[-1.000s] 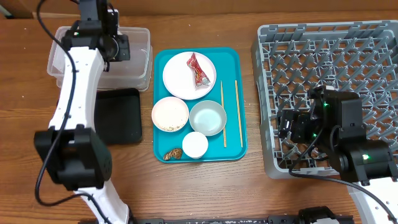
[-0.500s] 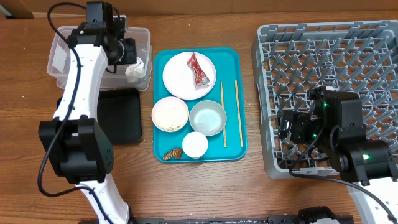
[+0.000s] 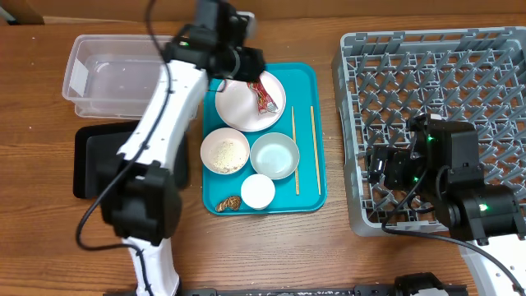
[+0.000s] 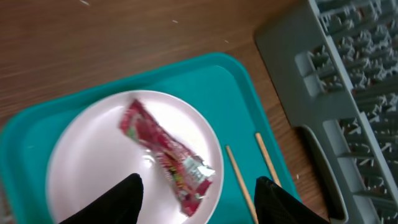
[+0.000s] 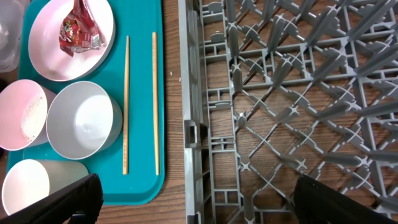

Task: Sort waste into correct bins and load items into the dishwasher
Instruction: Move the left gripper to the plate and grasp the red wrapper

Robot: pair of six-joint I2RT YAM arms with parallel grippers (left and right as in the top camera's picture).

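A crumpled red wrapper [image 3: 263, 92] [image 4: 168, 155] lies on the round white plate [image 3: 237, 105] [image 4: 81, 168] at the back of the teal tray [image 3: 306, 82]. My left gripper [image 3: 246, 62] [image 4: 199, 202] is swinging part open high above it, its fingers [image 4: 118, 199] apart with nothing between them. Below the plate sit a bowl with rice grains [image 3: 224, 152], a pale grey bowl [image 3: 274, 155], a white cup [image 3: 257, 191] and a brown scrap [image 3: 230, 202]. Two chopsticks [image 3: 294, 148] lie along the tray's right side. My right gripper [image 3: 382, 168] [image 5: 199, 205] stands open over the grey dish rack's [image 3: 436, 82] left edge.
The clear tub [image 3: 107, 74] stands at the back left, its right end hidden by my left arm. The black tray [image 3: 99, 160] lies just in front of it. The rack wall [image 5: 193, 124] runs close beside the teal tray [image 5: 140, 186].
My left gripper opened over the clear tub, left a white tissue there, then swung right to above the plate with the wrapper. The right arm has not moved.
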